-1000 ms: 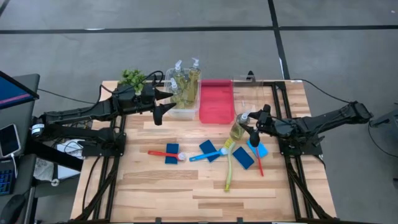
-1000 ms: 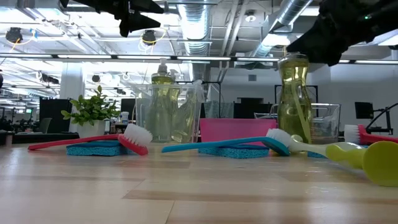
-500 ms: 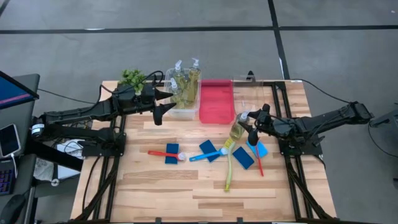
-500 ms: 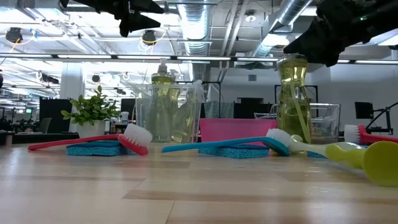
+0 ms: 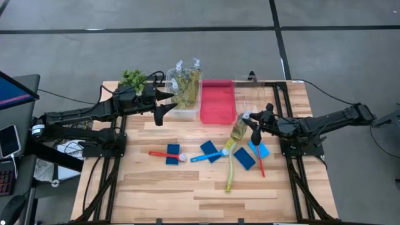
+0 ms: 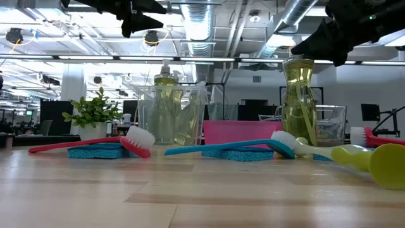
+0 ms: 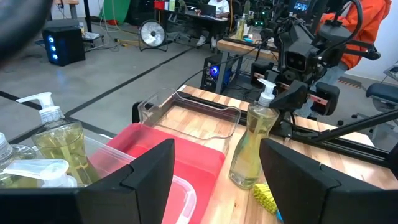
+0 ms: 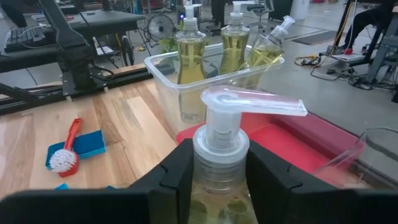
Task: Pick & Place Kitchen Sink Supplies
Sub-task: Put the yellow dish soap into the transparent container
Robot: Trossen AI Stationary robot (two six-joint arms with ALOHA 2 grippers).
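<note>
The right gripper (image 8: 216, 171) has its dark fingers pressed on both sides of the ribbed white collar of a small clear plastic pump bottle (image 5: 239, 129) of yellow-green soap, gripping it just below the translucent pump head. That bottle stands upright on the pale wood-plank table (image 5: 187, 194), near the flat red plastic tray (image 5: 217, 102) and just beside a blue rectangular sponge (image 5: 244, 157) and a slim yellow-green long-handled brush (image 5: 229, 170). Three similar bottles sit in a clear plastic tub (image 8: 168, 78). The left gripper (image 5: 161, 111) hangs open above the table beside that tub.
</note>
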